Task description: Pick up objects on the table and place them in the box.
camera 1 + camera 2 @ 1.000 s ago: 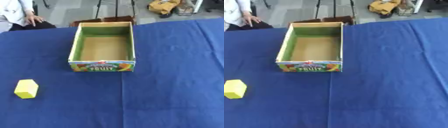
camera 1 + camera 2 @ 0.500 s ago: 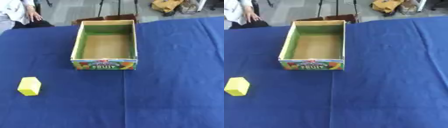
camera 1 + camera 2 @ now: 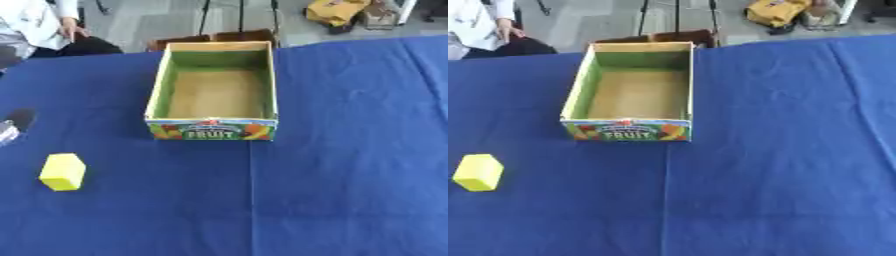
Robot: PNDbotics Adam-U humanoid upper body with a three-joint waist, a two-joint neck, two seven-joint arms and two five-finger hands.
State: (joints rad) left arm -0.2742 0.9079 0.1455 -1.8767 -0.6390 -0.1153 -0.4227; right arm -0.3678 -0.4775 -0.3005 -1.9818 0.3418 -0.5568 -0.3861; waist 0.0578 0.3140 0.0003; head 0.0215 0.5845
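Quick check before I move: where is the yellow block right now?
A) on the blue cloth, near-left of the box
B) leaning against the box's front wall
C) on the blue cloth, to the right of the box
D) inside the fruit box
A: the small yellow block lies on the blue tablecloth, apart from the open cardboard fruit box, whose floor shows bare.

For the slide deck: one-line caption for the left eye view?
Yellow block lies on blue tablecloth, left of the empty open FRUIT box.
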